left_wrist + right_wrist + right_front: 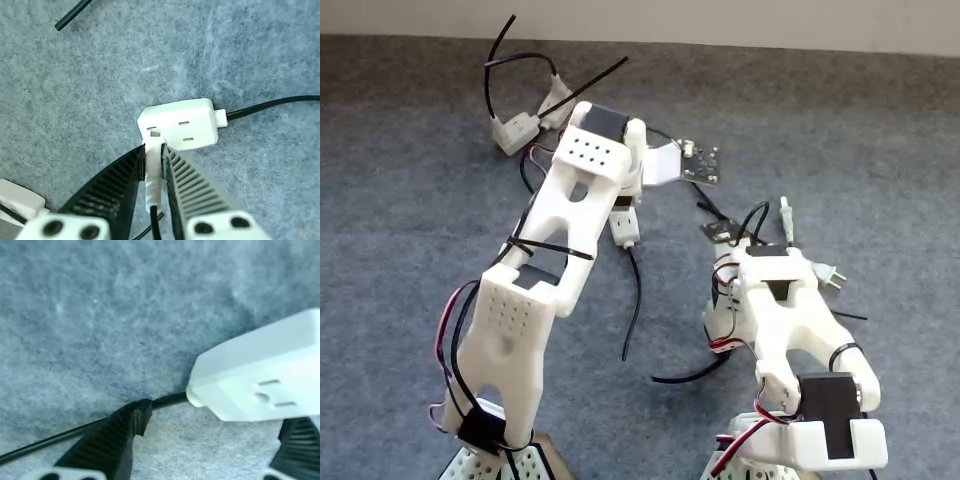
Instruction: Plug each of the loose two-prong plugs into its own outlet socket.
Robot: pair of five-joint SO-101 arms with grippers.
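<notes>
My left gripper (155,150) is shut on a white two-prong plug (153,172), its black cord running back between the fingers. The plug's tip touches the face of a white outlet socket (180,125) lying on the grey carpet. In the high view this gripper (625,222) hangs near the middle of the carpet. My right gripper (218,420) is open, with a second white outlet socket (260,375) lying just beyond its fingers (125,432). Two loose plugs (831,276) (785,214) lie right of the right arm.
Two more white sockets (516,131) (557,100) with black cords lie at the far left of the carpet. Black cables (634,300) trail between the arms. The socket at the held plug's tip lies close beside the left gripper. Open carpet stretches to the far right.
</notes>
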